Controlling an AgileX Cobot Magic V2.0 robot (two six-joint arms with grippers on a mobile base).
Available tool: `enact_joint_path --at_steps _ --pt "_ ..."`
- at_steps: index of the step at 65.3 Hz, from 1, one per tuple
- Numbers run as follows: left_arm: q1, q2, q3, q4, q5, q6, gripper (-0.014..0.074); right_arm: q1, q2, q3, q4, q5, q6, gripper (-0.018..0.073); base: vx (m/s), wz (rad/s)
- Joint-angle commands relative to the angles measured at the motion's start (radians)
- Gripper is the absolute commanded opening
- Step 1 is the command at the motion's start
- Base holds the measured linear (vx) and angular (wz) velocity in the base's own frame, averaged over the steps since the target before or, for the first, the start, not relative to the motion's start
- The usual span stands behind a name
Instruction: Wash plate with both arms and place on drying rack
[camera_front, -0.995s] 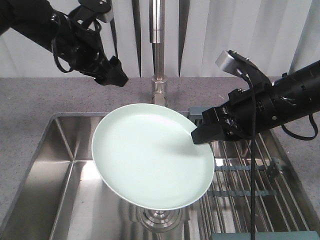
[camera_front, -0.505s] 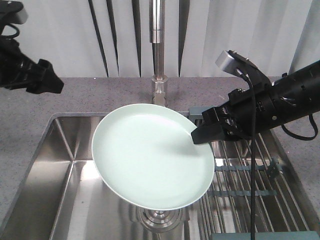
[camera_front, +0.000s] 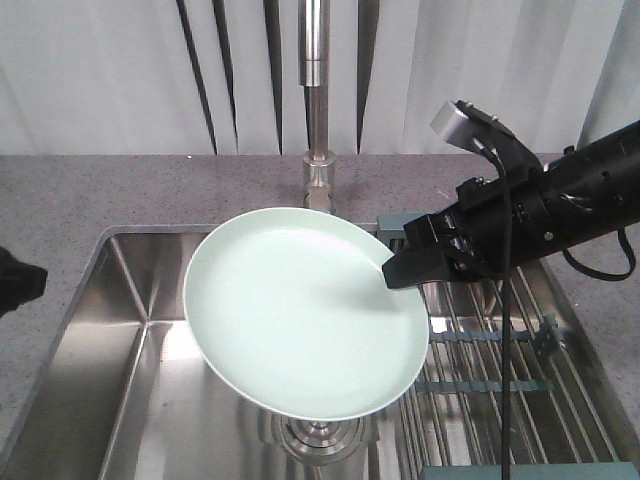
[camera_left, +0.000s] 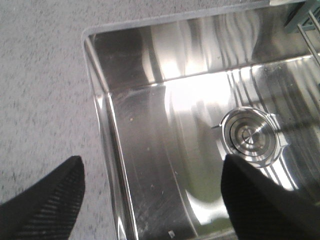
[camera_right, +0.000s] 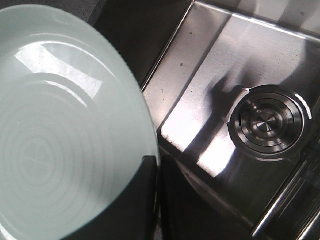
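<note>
Right gripper (camera_front: 398, 268) — jaws pinched on the right rim of the plate (camera_front: 300, 310). The plate hangs tilted above the sink (camera_front: 130, 300), its right edge just beside the drying rack (camera_front: 500, 350). Left gripper (camera_left: 150, 165) — fingers spread wide, positioned over the sink's left wall and the counter (camera_left: 40, 90), well apart from the plate.
</note>
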Motion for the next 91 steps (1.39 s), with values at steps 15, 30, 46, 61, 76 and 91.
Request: enact_joint_path --at_steps 15,30,46,61,76,91 --pt "0.004 -0.270 0.161 0.086 -0.027 -0.140 0.0534 -0.002 -0.036 -0.028 0.057 -0.010 -0.007 -0.0008 0.00 0.00" --pt "0.004 -0.415 0.256 0.163 -0.013 -0.202 0.0534 -0.002 -0.036 -0.028 0.057 -0.010 -0.007 -0.0008 0.00 0.00" --pt "0.004 -0.482 0.285 0.169 -0.014 -0.202 0.0534 -0.002 -0.036 -0.028 0.057 -0.010 -0.007 -0.0008 0.00 0.00" --pt "0.004 -0.484 0.285 0.168 -0.012 -0.202 0.0534 -0.002 -0.036 -0.028 0.058 -0.010 -0.005 -0.0008 0.00 0.00" --pt "0.004 -0.484 0.285 0.168 -0.012 -0.202 0.0534 -0.002 -0.036 -0.028 0.060 -0.010 -0.005 -0.0008 0.00 0.00" --pt "0.004 -0.484 0.285 0.168 -0.012 -0.202 0.0534 -0.002 -0.036 -0.028 0.050 -0.022 -0.046 -0.0008 0.00 0.00"
